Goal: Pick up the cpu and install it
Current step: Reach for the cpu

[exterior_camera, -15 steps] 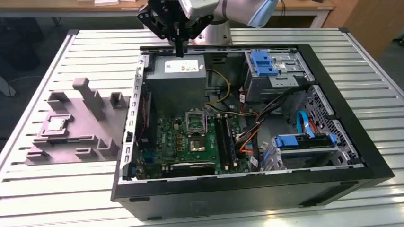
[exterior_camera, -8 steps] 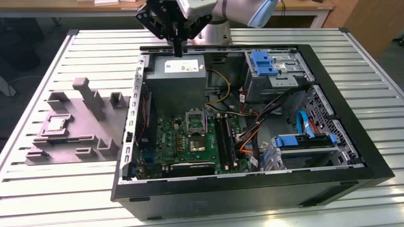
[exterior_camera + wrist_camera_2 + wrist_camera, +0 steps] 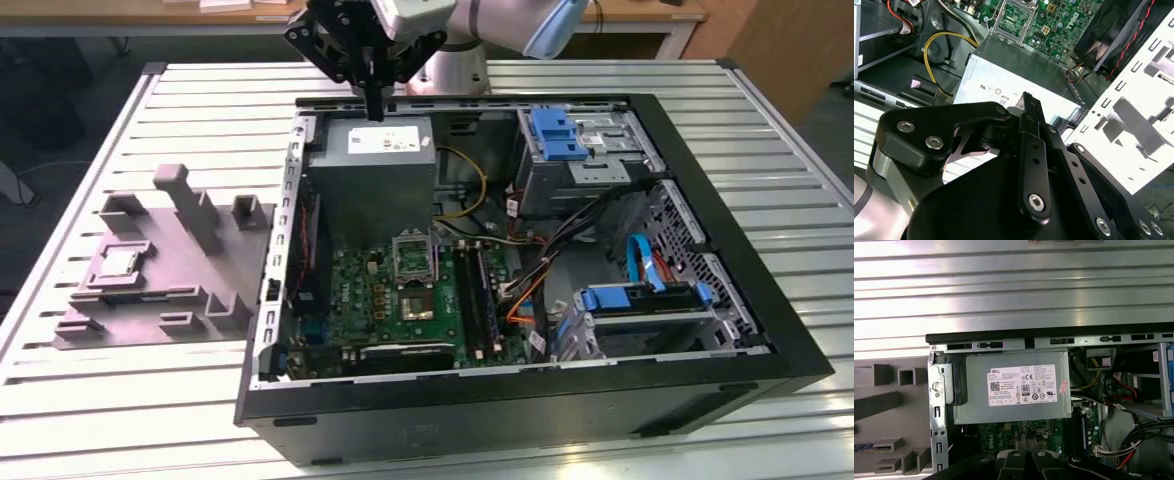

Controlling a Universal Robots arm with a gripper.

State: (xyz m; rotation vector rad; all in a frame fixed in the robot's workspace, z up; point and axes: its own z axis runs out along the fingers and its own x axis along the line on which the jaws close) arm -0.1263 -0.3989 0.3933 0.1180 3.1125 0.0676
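Slatted metal worktop (image 3: 80, 400) carries everything. At the exterior view's left is a grey moulded fixture (image 3: 180, 300) with upright blocks. The cpu (image 3: 118, 263) lies flat in a square recess of it, well apart from the end effector. Just beside the fixture to the right is an open black computer case (image 3: 534, 415) lying on its side, its metal side wall (image 3: 283, 240) standing between fixture and interior. Inside, going right: a grey power supply (image 3: 387, 170) with a white label at the far end, and a green motherboard (image 3: 387, 300) nearer the camera with a framed socket (image 3: 414, 255) and a brownish chip (image 3: 416, 305). Next come a yellow cable (image 3: 470, 180), loose black cables (image 3: 574, 240), a blue-tabbed drive cage (image 3: 567, 135) at the far right, and a second blue bracket (image 3: 641, 298) nearer. The silver arm (image 3: 461, 35) comes in from the far edge of the worktop. End effector (image 3: 376, 112) points straight down, hanging just over the far edge of the power supply. Its fingers (image 3: 1028, 112) are clenched together, nothing between them. The second wrist view has the power supply (image 3: 1019, 70) right under the tip.
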